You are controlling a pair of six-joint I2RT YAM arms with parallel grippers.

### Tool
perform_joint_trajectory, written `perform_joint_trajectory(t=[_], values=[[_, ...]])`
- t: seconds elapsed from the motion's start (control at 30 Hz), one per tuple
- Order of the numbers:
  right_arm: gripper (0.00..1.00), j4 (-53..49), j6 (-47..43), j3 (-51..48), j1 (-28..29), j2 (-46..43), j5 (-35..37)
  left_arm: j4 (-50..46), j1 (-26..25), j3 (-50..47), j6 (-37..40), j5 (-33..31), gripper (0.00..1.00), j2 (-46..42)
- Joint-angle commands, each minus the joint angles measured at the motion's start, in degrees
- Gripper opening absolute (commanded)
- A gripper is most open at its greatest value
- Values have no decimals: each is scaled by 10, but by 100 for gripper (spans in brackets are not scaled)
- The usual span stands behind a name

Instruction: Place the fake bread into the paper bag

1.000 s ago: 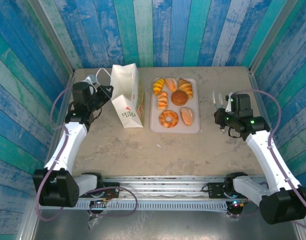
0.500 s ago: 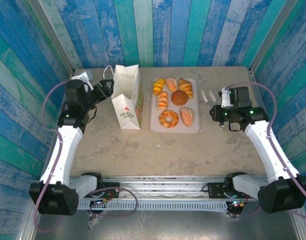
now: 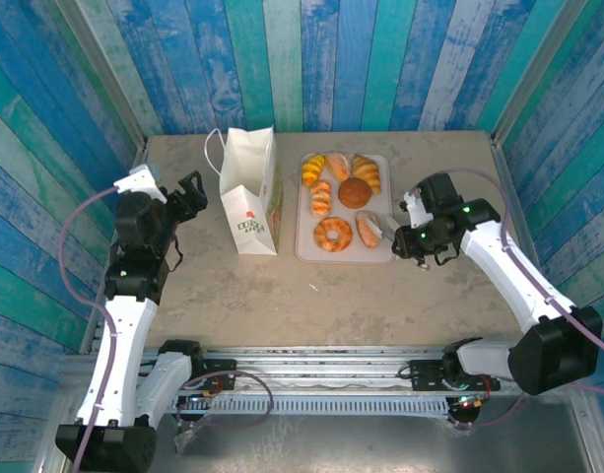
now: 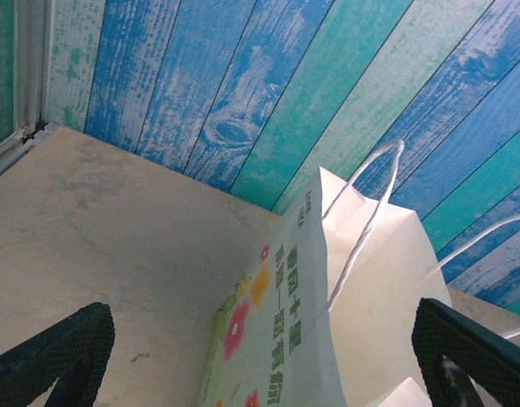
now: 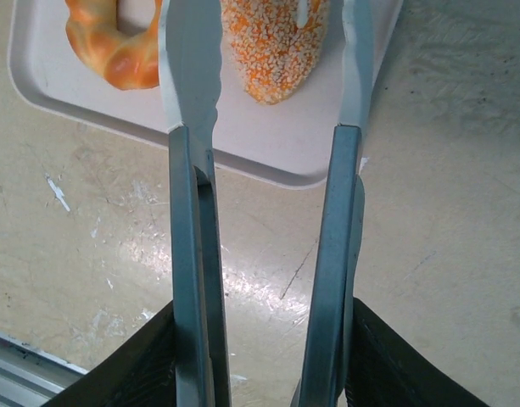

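Left tool (image 3: 189, 191) spread apart, left of the paper bag (image 3: 250, 192); right tool (image 3: 406, 236) clamped on tongs (image 5: 188, 212), their tips straddling sesame-speckled fake bread (image 5: 272, 42) on the tray (image 5: 73, 95)

White paper bag (image 3: 250, 202), red logo, green lettering, red-yellow flower print. Glossy golden-orange striped fake bread (image 3: 333, 235); dark-brown bun (image 3: 355, 192); orange seeded pastry (image 5: 272, 42), pale speckles. Pale tray (image 3: 385, 256). Silver tongs (image 5: 192, 76). Blue-teal wall planks (image 3: 331, 59). Mottled beige table (image 3: 282, 296).
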Motion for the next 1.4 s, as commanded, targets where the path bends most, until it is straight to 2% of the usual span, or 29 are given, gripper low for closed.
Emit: perform_joint_trajectory(t=[0.0, 0.4, 0.83, 1.1, 1.37], values=[[50, -6, 3, 27, 8, 18, -12, 4, -2, -4, 15, -20, 94, -5], [58, -3, 3, 41, 13, 56, 3, 7, -2, -4, 15, -17, 94, -2], [58, 29, 5, 38, 14, 106, 0, 7, -2, -3, 13, -12, 94, 2], [47, 35, 7, 34, 14, 109, 2, 4, -2, -1, 13, -12, 94, 3], [36, 10, 13, 41, 17, 58, 28, -18, -2, 21, 9, -5, 94, 5]])
